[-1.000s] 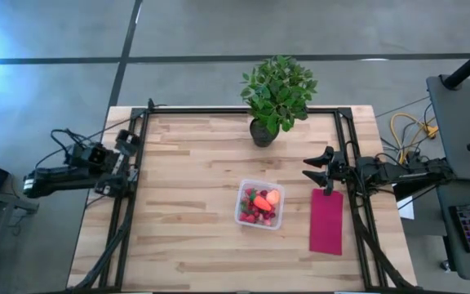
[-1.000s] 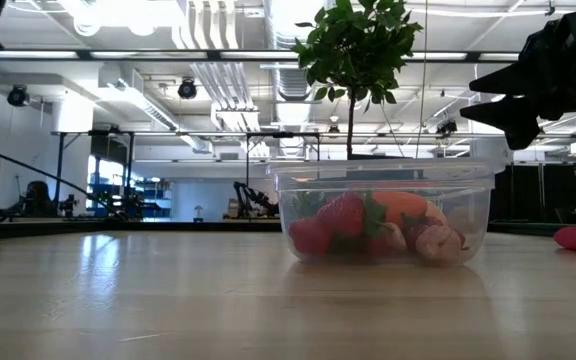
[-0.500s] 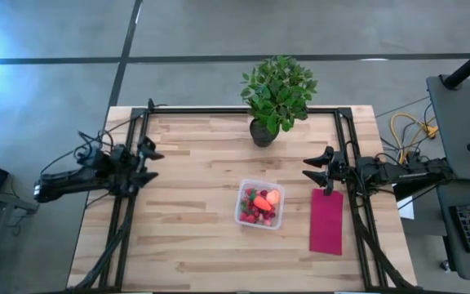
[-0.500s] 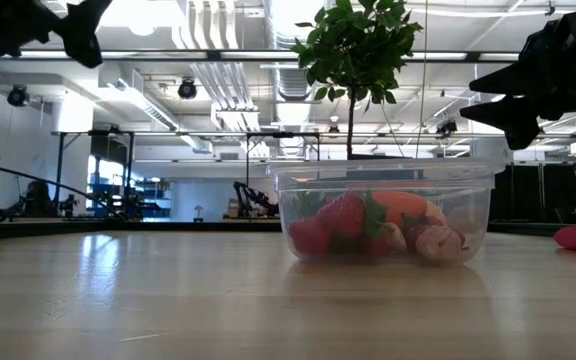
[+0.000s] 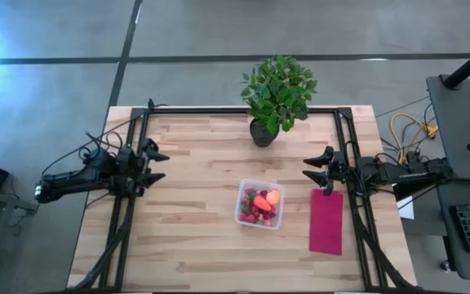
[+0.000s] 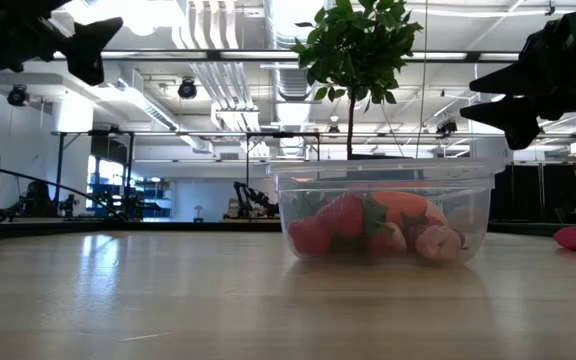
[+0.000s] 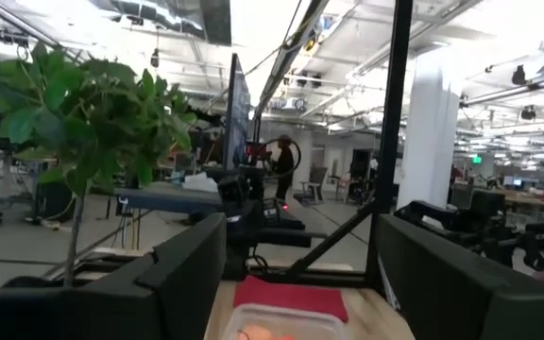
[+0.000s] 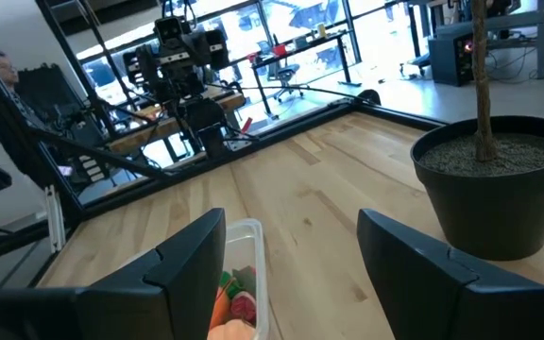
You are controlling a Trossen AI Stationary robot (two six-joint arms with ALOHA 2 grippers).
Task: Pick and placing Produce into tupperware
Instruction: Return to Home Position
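The clear tupperware point(image 5: 260, 204) stands on the wooden table right of the middle, and the produce point(image 5: 261, 205) lies inside it: red strawberries point(image 6: 340, 215), an orange-pink fruit point(image 5: 272, 197) and green tops. My left gripper point(image 5: 155, 166) is open over the table's left edge, its fingers pointing toward the right. My right gripper point(image 5: 314, 170) is open over the right edge, pointing left, with nothing between its fingers. In the left wrist view the tupperware's rim point(image 7: 280, 319) shows between the open fingers, farther off.
A potted green plant point(image 5: 276, 94) stands at the table's far edge. A flat magenta cloth point(image 5: 326, 220) lies right of the tupperware. Black frame rails point(image 5: 129, 212) run along both sides. A person point(image 8: 3, 66) shows in the room beyond the table.
My left gripper has swung from beyond the table's left edge toward the table, sinking and tipping down from a steep upward slant to nearly level; it stays open. The right arm, the tupperware and the produce have kept still.
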